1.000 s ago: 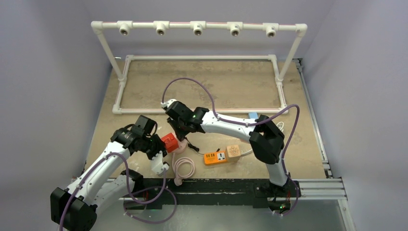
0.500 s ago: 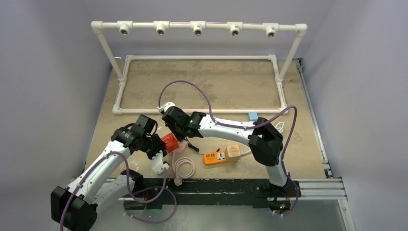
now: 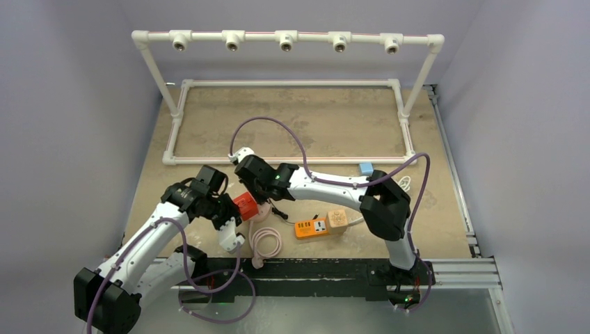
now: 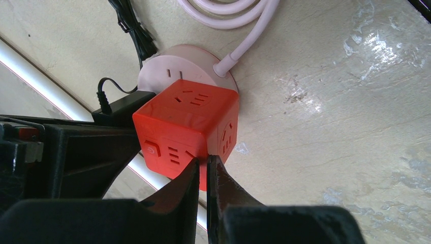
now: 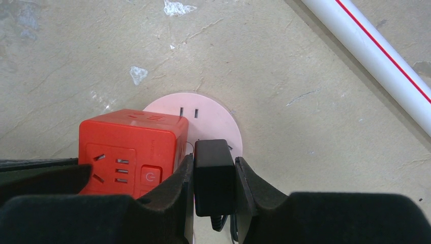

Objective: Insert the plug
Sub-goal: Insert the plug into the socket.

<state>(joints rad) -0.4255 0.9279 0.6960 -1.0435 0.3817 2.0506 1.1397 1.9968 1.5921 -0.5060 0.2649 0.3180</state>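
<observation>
Plug [image 5: 214, 175], a black block, is grasped between the fingers of the right gripper [image 5: 213, 161] over the round pink socket base [image 5: 206, 114], whose free slots lie at the plug's 12 o'clock. A red socket cube [image 5: 127, 152] stands at its 9 o'clock. The left gripper [image 4: 202, 166] is clenched, its tips touching the cube's corner.

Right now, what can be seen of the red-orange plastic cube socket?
The red-orange plastic cube socket is glossy, with slot outlets on several faces and a power button. It sits partly on the round pink socket disc. The black plug adapter in the right end effector is close beside it; the left end effector has shut tips at its lower edge.
</observation>
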